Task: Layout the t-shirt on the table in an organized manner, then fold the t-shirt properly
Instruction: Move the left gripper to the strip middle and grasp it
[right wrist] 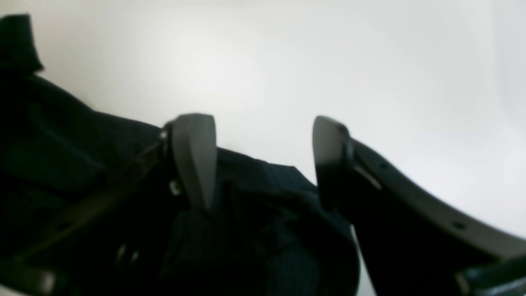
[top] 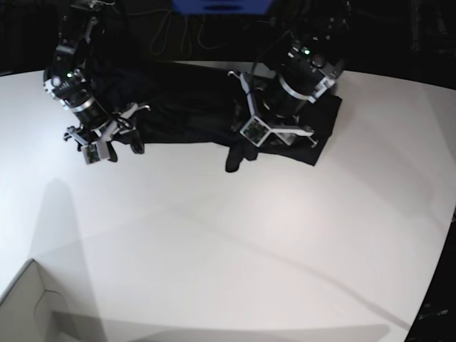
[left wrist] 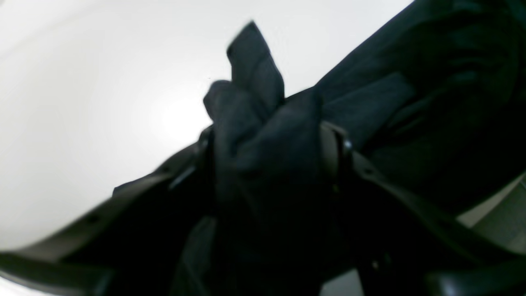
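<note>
Jaws of the left gripper seen either side of a bunched fold of the t-shirt, pinch or slack not determinable, right gripper jaws spread wide with nothing pinched, black shirt stretched across the upper middle of the table in base view.

You will find no readable text, label, brand, number or sign anywhere in these three views of your workspace.

Robot lab – bare white table, two arms, dark backdrop
</note>
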You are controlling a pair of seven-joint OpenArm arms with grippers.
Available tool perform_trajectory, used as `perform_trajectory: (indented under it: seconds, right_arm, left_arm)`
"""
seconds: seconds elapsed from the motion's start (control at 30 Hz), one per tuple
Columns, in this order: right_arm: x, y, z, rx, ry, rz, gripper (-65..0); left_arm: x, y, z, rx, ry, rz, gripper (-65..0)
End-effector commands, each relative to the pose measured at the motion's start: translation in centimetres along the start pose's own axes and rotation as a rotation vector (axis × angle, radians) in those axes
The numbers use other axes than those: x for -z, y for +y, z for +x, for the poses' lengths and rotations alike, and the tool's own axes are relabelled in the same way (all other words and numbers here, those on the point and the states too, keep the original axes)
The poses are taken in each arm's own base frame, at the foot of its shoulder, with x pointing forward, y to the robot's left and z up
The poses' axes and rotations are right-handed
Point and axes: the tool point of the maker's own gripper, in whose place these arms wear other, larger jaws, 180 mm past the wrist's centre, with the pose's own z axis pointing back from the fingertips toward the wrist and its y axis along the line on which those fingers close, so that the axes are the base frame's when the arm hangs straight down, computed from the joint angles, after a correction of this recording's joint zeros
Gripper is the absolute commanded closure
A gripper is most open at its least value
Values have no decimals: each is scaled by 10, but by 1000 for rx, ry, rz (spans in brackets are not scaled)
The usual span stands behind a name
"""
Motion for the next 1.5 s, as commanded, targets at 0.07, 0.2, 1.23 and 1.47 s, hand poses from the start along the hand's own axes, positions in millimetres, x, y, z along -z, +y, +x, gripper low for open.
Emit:
perform_trajectory:
  seconds: [0.07, 0.2, 1.23, 1.47]
  right_arm:
    - [-2, -1, 15, -10, -55, 4, -372]
    - [-2, -1, 15, -10, -55, 4, -372]
    - [-5, -7, 15, -8, -55, -14, -371]
    - [-14, -24, 7, 15, -43, -67, -371]
  left_arm:
    - [-7, 5, 24, 0, -83, 17, -298]
    - [-14, 12, 39, 6, -125, 42, -294]
    - [-1, -56, -2, 100, 17, -244, -293]
    - [-6, -7, 11, 60, -16, -105, -296]
